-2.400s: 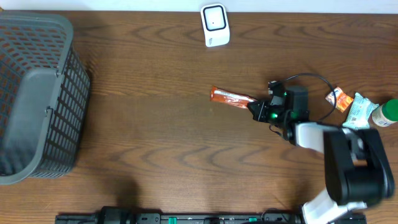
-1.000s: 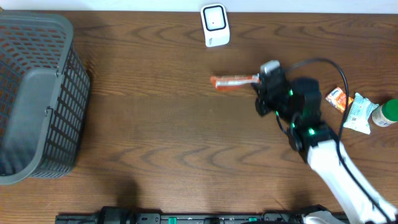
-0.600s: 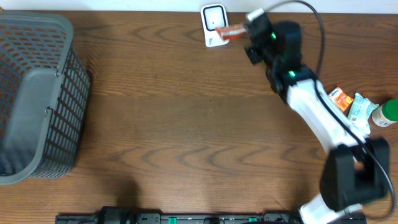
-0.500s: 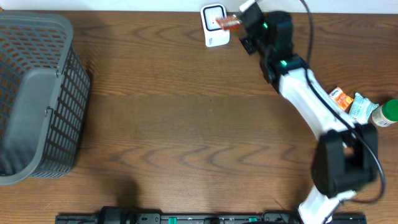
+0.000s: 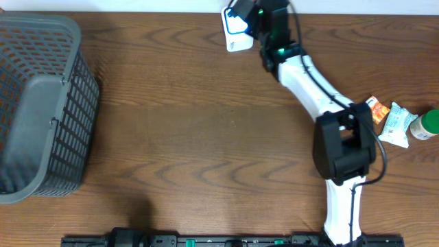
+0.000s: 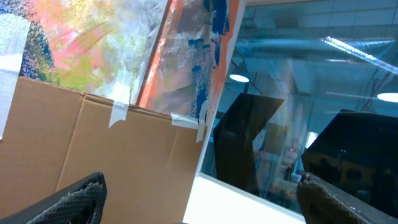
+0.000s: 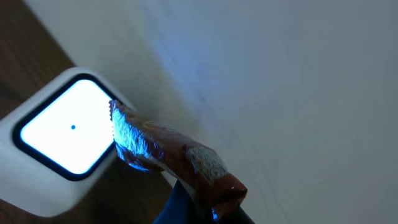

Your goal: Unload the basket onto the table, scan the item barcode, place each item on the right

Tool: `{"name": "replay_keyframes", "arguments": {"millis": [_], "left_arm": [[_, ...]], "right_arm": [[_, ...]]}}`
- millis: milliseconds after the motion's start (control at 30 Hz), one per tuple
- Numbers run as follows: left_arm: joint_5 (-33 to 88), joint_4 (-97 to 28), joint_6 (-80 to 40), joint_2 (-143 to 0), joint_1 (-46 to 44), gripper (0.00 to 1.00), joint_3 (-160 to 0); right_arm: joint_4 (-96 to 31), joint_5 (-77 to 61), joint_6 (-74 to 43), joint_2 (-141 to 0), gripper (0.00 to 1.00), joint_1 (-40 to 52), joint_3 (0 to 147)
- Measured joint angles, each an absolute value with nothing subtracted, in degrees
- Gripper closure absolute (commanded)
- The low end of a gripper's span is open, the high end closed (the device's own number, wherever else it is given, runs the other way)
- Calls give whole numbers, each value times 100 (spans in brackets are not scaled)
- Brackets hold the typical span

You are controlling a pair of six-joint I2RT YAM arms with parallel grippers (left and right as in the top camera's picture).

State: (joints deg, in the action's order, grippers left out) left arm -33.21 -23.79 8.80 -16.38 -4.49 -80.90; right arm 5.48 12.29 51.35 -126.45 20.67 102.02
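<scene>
Orange foil is now at the top of the frame. In the earlier frames your right gripper (image 7: 208, 208) held the orange snack packet (image 7: 168, 152) low near the table's middle. It has since stretched up to the white barcode scanner (image 5: 237, 33) at top centre. Its jaws are pressed together on the packet's near end. The far end hangs just in front of the scanner's lit window, which casts a blue sheen on the foil. Your left gripper (image 6: 202, 180) is spread wide and points off at taped cardboard (image 6: 93, 155), a paint-streaked sheet (image 6: 93, 43) and a glass pane (image 6: 311, 93).

You work on a dark wood-grain table (image 5: 206, 137) against a pale wall. A grey mesh basket (image 5: 41, 103) stands at the left edge. At the right edge lie a small orange sachet (image 5: 370, 108), a white-and-green sachet (image 5: 394, 122) and a green-capped bottle (image 5: 425, 125). Print on the snack packet is too blurred to read.
</scene>
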Motion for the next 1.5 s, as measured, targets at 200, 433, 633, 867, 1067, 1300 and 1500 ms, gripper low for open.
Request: {"name": "replay_keyframes", "arguments": {"millis": [200,433,633,867,1067,1300,1500], "left_arm": [[-3323,-2379,880,-1638,-449,2,-8090],[-3323,-2379,880,-1638,-449,2,-8090],[-3323,-2379,880,-1638,-449,2,-8090],[-3323,-2379,880,-1638,-449,2,-8090],[-3323,-2379,880,-1638,-449,2,-8090],[-3323,-2379,880,-1638,-449,2,-8090],[-3323,-2381,880,-1638,-449,2,-8090]], "right_arm": [[580,1444,5697,-12991,99,2429,10243],[-633,1555,5913,-13157,99,2600,10269],[-1413,1610,5927,-13159,99,2700,10269],[-1734,1614,5730,-13159,99,2740,10269],[-2517,1570,5457,-13037,99,2692,10269],[-3227,1446,5050,-12042,99,2329,10269],[-4176,950,3754,-10888,99,1369,10326]]}}
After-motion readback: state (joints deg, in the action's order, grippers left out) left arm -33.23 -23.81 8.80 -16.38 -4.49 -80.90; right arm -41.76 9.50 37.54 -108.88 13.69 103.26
